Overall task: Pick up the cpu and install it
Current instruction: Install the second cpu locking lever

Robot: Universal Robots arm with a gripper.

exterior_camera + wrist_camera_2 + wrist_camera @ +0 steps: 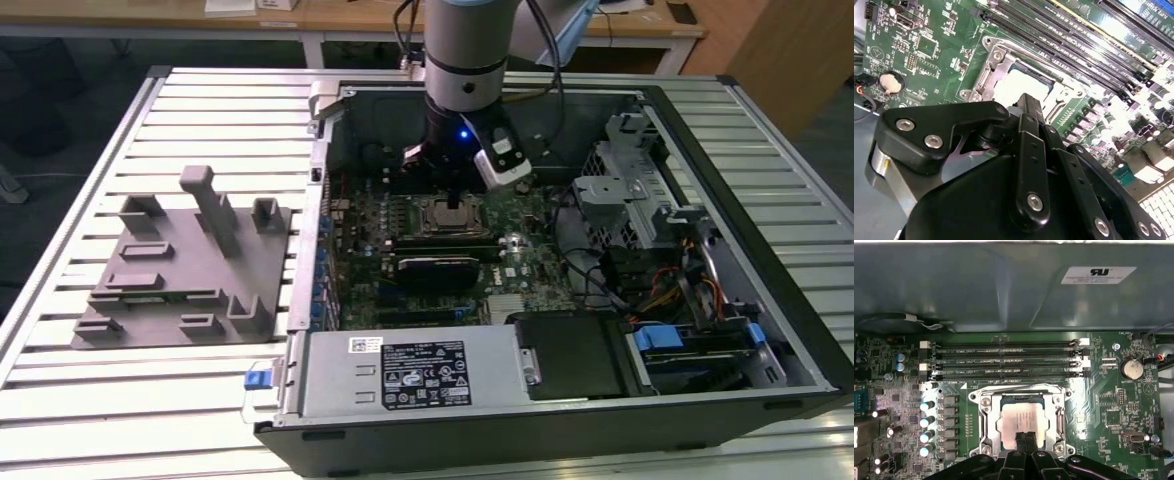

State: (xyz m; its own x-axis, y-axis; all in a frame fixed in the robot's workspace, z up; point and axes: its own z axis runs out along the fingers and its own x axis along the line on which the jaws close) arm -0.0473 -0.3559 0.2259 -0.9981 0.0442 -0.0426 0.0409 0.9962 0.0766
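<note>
The cpu (1020, 421), a small silvery square, lies flat inside the open metal socket frame (985, 416) on the green motherboard (514, 265) in the open computer case. My gripper (1026, 436) hangs directly over the cpu's edge with its two narrow black fingers pressed together, and nothing shows between them. In the second wrist view the shut gripper (1030, 101) covers part of the pale cpu (1021, 82). In the exterior view the gripper (454, 203) reaches straight down to the socket (451, 218) from the arm above.
A grey plastic tray (187, 275) with upright posts stands on the slatted table at the exterior view's left. Memory slots (1004, 360) run beside the socket. The power supply (407, 372), the drive cage (641, 190) and cables crowd the case, and its walls enclose the board.
</note>
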